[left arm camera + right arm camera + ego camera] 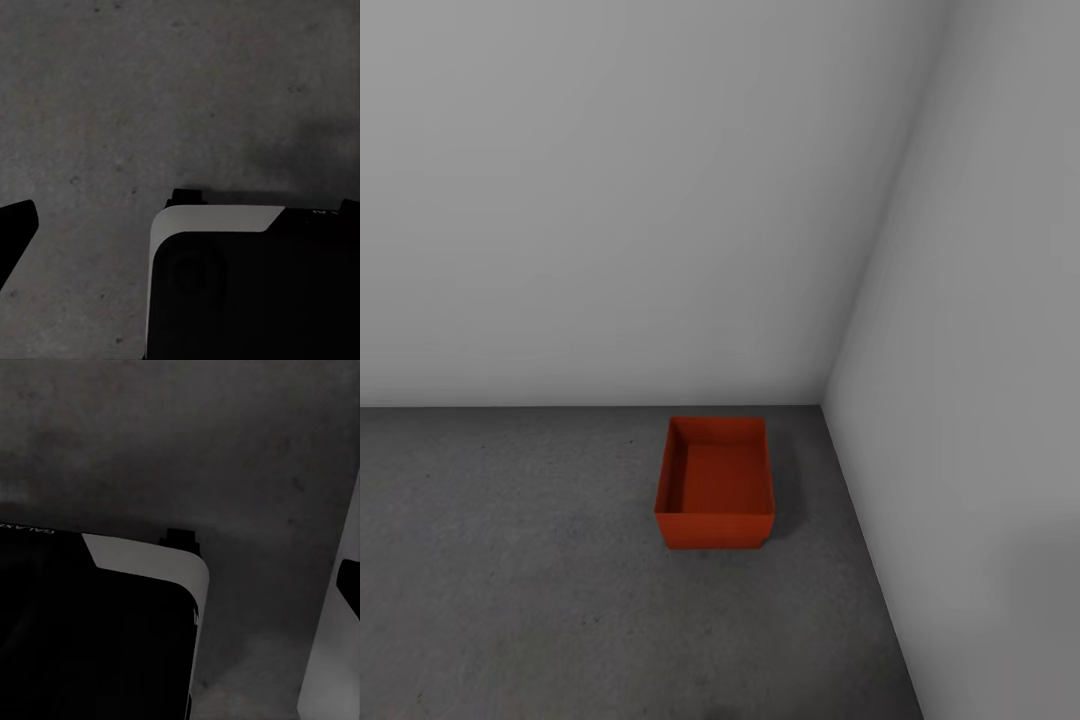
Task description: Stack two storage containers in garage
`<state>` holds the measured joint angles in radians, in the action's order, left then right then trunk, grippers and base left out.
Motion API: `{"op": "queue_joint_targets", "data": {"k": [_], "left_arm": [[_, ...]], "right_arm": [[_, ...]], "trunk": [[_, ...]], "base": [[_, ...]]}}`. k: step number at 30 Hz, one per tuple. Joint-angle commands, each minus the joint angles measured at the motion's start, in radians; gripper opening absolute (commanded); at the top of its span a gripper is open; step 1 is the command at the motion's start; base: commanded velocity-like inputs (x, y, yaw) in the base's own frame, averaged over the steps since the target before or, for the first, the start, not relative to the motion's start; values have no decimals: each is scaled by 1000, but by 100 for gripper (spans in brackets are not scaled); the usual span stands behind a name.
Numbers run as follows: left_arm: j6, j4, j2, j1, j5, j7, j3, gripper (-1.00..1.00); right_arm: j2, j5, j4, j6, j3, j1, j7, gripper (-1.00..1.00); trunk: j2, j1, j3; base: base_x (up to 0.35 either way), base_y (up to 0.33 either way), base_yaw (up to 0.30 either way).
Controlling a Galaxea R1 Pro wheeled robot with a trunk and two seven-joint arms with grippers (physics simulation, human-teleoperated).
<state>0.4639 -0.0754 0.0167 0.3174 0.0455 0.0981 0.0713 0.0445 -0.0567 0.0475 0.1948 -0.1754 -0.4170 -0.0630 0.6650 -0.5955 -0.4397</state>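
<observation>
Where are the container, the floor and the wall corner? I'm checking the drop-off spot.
container (pixel 716 478): head view, on its inner bottom.
floor (pixel 510 560): head view, bare concrete left of the container.
wall corner (pixel 860 300): head view, seam where the two walls meet.

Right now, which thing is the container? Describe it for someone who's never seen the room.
Find the corner where the two pale walls meet the dark grey concrete floor. Just out from it sits the storage container, upright and empty. It is a rust-red, open-top box among greys.
</observation>
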Motion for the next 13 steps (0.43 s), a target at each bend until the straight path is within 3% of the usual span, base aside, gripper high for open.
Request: {"op": "queue_joint_targets", "data": {"k": [1, 13], "left_arm": [[7, -4, 0, 2, 5, 3, 7, 100], [7, -4, 2, 2, 5, 3, 7, 100]], "right_arm": [[0, -6, 5, 8, -6, -2, -4, 100], [0, -6, 5, 8, -6, -2, -4, 100]], "trunk": [[1, 0, -1], [1, 0, -1]], "base": [[0, 0, 0], [0, 0, 0]]}}
